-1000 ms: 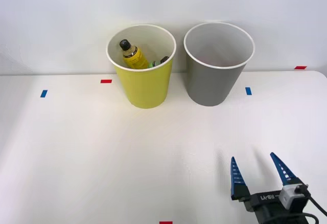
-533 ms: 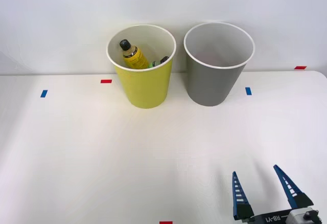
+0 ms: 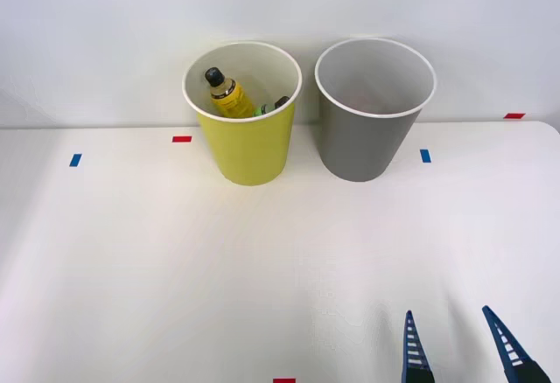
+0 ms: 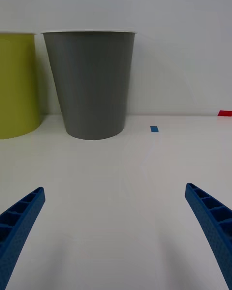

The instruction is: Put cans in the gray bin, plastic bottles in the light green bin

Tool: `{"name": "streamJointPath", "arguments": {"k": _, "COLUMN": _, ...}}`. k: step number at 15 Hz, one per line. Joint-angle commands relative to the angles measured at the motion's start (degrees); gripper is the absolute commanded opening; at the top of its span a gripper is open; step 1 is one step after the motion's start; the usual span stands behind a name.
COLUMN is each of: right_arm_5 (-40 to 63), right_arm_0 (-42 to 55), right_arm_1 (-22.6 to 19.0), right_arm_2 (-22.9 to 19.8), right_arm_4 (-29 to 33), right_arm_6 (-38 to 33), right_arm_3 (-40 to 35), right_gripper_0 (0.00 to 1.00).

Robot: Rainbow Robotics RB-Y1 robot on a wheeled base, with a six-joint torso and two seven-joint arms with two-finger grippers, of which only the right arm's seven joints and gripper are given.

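Front view: small yellow black-capped plastic bottle (image 3: 229, 96) inside tall yellow-green bin (image 3: 244, 142).
Wrist view: tall gray bin (image 4: 91, 84) outside wall.
Right gripper (image 3: 458, 322): spread wide, empty.

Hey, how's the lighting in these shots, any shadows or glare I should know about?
Front view: even, soft light, no glare on the table; faint shadows beside the light green bin and gray bin. Right wrist view: the gray bin is shaded at its edges, and soft shadows trail the blue fingers.

Light green bin (image 3: 242, 142) is standing upright beside gray bin (image 3: 367, 129), holding a tilted yellow black-capped plastic bottle (image 3: 226, 94).
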Motion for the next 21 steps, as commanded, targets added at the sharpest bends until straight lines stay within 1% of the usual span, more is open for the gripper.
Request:
{"name": "streamJointPath", "arguments": {"k": 1, "right_arm_5": -0.9, "right_arm_0": 1.7, "right_arm_1": 0.1, "right_arm_2": 1.3, "right_arm_4": -3.1, "right_arm_6": 5.2, "right_arm_3": 0.0, "right_gripper_0": 1.0}}
{"name": "streamJointPath", "arguments": {"k": 2, "right_arm_5": -1.2, "right_arm_0": 2.4, "right_arm_1": 0.2, "right_arm_2": 1.7, "right_arm_4": -3.8, "right_arm_6": 7.5, "right_arm_3": 0.0, "right_gripper_0": 1.0}}
{"name": "streamJointPath", "arguments": {"k": 5, "right_arm_5": -1.9, "right_arm_0": 3.8, "right_arm_1": 0.0, "right_arm_2": 2.6, "right_arm_4": -5.2, "right_arm_6": 11.1, "right_arm_3": 0.0, "right_gripper_0": 1.0}}
{"name": "streamJointPath", "arguments": {"k": 10, "right_arm_5": -3.8, "right_arm_0": 4.7, "right_arm_1": -0.1, "right_arm_2": 4.6, "right_arm_4": -6.7, "right_arm_6": 11.2, "right_arm_3": 0.0, "right_gripper_0": 1.0}}
{"name": "streamJointPath", "arguments": {"k": 21, "right_arm_5": -3.7, "right_arm_0": 5.2, "right_arm_1": -0.1, "right_arm_2": 4.3, "right_arm_4": -6.3, "right_arm_6": 12.0, "right_arm_3": 0.0, "right_gripper_0": 1.0}}
